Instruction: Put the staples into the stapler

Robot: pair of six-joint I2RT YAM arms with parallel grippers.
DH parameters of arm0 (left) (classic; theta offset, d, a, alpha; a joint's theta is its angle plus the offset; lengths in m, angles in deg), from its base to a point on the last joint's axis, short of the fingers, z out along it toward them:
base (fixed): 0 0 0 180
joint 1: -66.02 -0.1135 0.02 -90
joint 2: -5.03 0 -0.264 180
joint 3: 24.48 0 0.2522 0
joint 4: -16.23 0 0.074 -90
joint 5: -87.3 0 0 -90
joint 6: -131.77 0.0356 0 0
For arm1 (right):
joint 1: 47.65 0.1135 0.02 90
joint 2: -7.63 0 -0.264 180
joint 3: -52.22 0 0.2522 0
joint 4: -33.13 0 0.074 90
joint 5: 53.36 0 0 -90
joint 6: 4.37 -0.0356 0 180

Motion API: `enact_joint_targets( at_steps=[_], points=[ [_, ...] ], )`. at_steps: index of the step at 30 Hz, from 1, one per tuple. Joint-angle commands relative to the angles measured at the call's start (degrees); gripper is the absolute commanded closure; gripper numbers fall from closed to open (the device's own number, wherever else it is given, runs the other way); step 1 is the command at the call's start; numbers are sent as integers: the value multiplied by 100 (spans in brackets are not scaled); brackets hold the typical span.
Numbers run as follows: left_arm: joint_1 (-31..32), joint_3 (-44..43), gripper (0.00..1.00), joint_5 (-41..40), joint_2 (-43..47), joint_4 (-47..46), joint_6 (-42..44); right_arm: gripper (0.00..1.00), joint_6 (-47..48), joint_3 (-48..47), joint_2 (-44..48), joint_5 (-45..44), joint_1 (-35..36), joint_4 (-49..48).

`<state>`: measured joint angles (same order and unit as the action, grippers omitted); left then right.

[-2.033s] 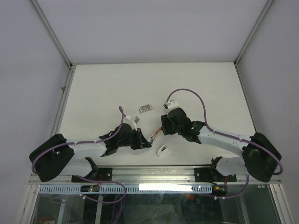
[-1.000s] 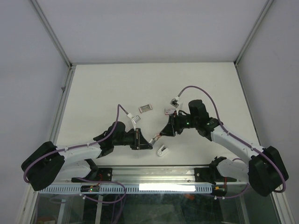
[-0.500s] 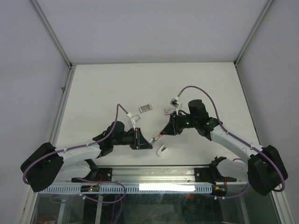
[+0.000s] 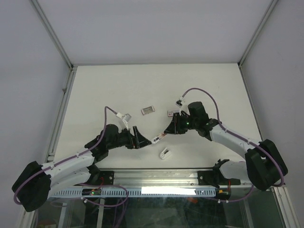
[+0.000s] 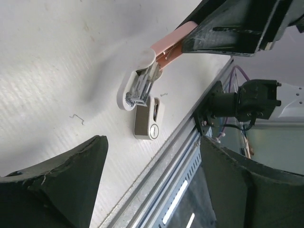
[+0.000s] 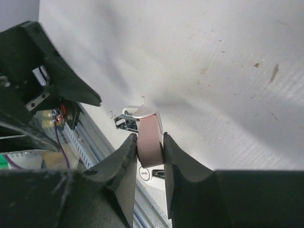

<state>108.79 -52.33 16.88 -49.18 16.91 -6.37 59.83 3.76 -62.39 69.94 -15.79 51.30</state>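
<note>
Starting nearest the arm bases, a small white piece (image 4: 164, 153) with a metal face lies flat on the table (image 4: 95, 90), at 6 o'clock from the stapler (image 4: 158, 137). A tiny loose staple (image 5: 76, 118) lies near it.

Next comes the left gripper (image 4: 139, 137), at 9 o'clock from the stapler. Half a second ago it was pinched on the stapler's white end. Now its fingers are spread wide, it holds nothing, and it has backed away a little.

The stapler is now held only by the right gripper (image 4: 166, 131), which reaches in from 2 o'clock. Its two fingers are close together and squeeze the pink half. A second ago they were wider. The white half hangs open below the pink half, and the shiny metal slot inside it shows. I think the stapler is held up just off the table, but I cannot be sure.

Farther back, at 11 o'clock from the stapler, a flat grey box lies on the table. I take it for the staples (image 4: 148, 110). A small red-and-white piece (image 4: 170, 113) lies at 1 o'clock, beside the right arm.

So the hand-over looks done. The stapler is open, the staples are not in it yet, and the left gripper is free to fetch them.
</note>
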Motion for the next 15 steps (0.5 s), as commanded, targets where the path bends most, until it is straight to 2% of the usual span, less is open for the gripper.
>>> enact_joint_targets(
  at_steps=[1, 5, 15],
  points=[
    [-183, -138, 17, -737, 588, 577, 245, 98, -533, -255, -228, -671, -21, -460],
    [-432, -320, 13, -1007, 656, 1043, 305, 97, -674, -497, -595, -1103, -22, -555],
    [-662, -434, 13, -1003, 375, 1083, 334, 96, -577, -1440, -1851, -1287, -32, -387]
  ],
)
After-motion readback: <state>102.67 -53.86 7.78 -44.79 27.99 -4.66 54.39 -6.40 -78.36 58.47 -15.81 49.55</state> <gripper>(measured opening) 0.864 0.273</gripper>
